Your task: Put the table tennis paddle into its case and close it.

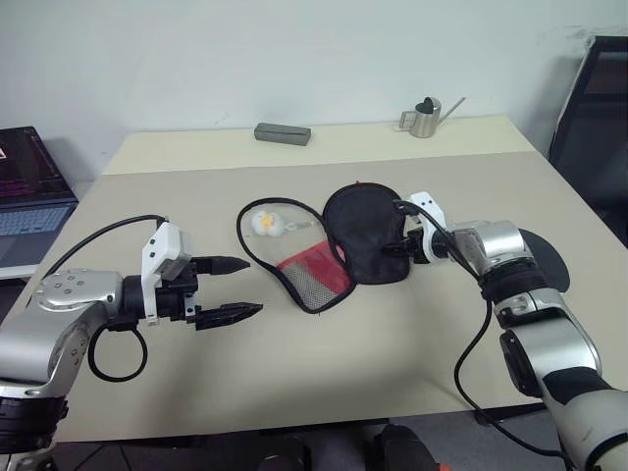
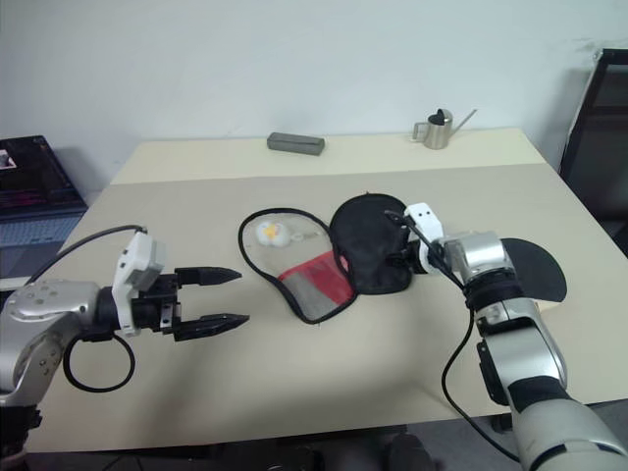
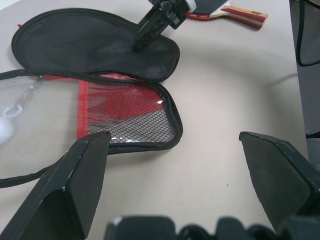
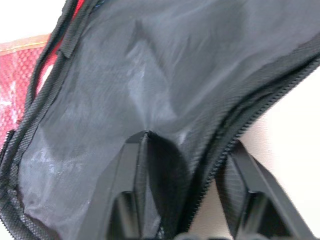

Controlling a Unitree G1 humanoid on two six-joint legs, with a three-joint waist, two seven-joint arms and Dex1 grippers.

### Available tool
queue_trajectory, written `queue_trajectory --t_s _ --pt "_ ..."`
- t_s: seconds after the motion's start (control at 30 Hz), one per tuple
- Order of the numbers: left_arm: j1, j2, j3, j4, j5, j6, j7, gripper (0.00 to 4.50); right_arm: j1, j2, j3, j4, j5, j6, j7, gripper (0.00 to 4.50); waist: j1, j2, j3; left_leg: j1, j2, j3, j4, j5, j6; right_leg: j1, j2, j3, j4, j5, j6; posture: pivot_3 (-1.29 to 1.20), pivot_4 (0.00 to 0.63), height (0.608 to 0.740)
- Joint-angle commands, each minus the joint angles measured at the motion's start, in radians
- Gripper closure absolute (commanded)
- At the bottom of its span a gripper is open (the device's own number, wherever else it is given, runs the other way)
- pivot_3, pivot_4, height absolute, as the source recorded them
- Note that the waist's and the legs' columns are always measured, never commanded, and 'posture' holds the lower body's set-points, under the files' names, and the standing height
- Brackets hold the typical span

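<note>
at the far left of the left eye view a laptop is sitting off the table, out of the work. in the lower left the left gripper is hovering over bare tabletop with its two black fingers spread wide and nothing between them, probably waiting until the case is ready to be steadied or zipped.

in the middle of the frame the case is lying unzipped and folded out flat: its clear and red mesh half is resting toward the left with the small white-and-yellow ball charm lying on it, and its black fabric half is turned over toward the right. opened out like this it is offering a wide mouth for the bat.

at the right edge of that black half the right gripper is reaching in. in the right wrist view one finger is lying over the fabric and the other outside the zip edge, so it is straddling the rim of the flap with the jaws partly apart; whether it is pinching or letting go i cannot tell.

the table tennis paddle is lying on the table at centre right, behind the right forearm and not yet in the case; its striped handle is showing in the left wrist view.

along the upper edge a grey block and a metal watering can are standing well apart from the work.

count: one case, one paddle, one ball charm, two grippers, one block, one can, one laptop.
</note>
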Motion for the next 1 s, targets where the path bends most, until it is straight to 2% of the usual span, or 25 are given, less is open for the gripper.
queue_trajectory --t_s 0.03,0.27,0.57,0.67,0.8,0.87,1.0 --pt "-0.016 0.0 0.006 -0.017 0.0 -0.021 -0.004 0.0 -0.032 -0.018 -0.029 -0.023 -0.02 -0.063 -0.017 2.57 0.0 0.0 0.0 0.0 0.0 0.0 0.0 0.0 0.0 0.0 0.0 0.0 0.0 0.0 0.0 0.0 0.15 0.74" --pt "-0.012 -0.002 0.007 -0.021 -0.002 -0.02 -0.002 0.0 0.0 -0.061 -0.027 -0.084 -0.069 -0.18 -0.041 2.57 0.0 0.0 0.0 0.0 0.0 0.0 0.0 0.0 0.0 0.0 0.0 0.0 0.0 0.0 0.0 0.0 0.15 0.74" --pt "-0.03 -0.01 -0.009 -0.007 0.003 -0.027 -0.004 0.0 0.077 -0.056 -0.075 -0.205 -0.032 -0.134 -0.046 2.57 0.0 0.0 0.0 0.0 0.0 0.0 0.0 0.0 0.0 0.0 0.0 0.0 0.0 0.0 0.0 0.0 0.15 0.74" --pt "-0.039 -0.011 -0.016 -0.002 0.004 -0.028 -0.005 0.0 0.086 -0.049 -0.113 -0.226 -0.01 -0.112 -0.064 2.0 0.0 0.0 0.0 0.0 0.0 0.0 0.0 0.0 0.0 0.0 0.0 0.0 0.0 0.0 0.0 0.0 0.15 0.74" --pt "-0.053 -0.019 -0.024 0.003 0.006 -0.027 -0.004 0.0 0.13 -0.066 -0.129 -0.299 -0.015 -0.123 -0.078 0.56 0.001 0.0 0.0 0.0 0.0 0.0 0.0 0.0 0.0 0.0 0.0 0.0 0.0 0.0 0.0 0.0 0.15 0.74" --pt "-0.061 -0.024 -0.028 0.0 0.004 -0.027 -0.004 0.0 0.163 -0.083 -0.148 -0.375 -0.003 -0.093 -0.082 0.04 0.002 0.0 0.0 -0.001 0.0 0.0 0.0 0.0 0.0 0.0 0.0 0.0 0.0 0.0 0.0 0.0 0.15 0.74" --pt "-0.091 -0.041 -0.045 -0.015 -0.007 -0.023 0.003 0.0 0.25 -0.128 -0.196 -0.57 0.033 0.008 -0.092 0.04 0.009 0.0 0.0 -0.001 0.0 0.0 0.0 0.0 0.0 0.0 0.0 -0.001 -0.001 0.0 0.0 0.0 0.15 0.74"
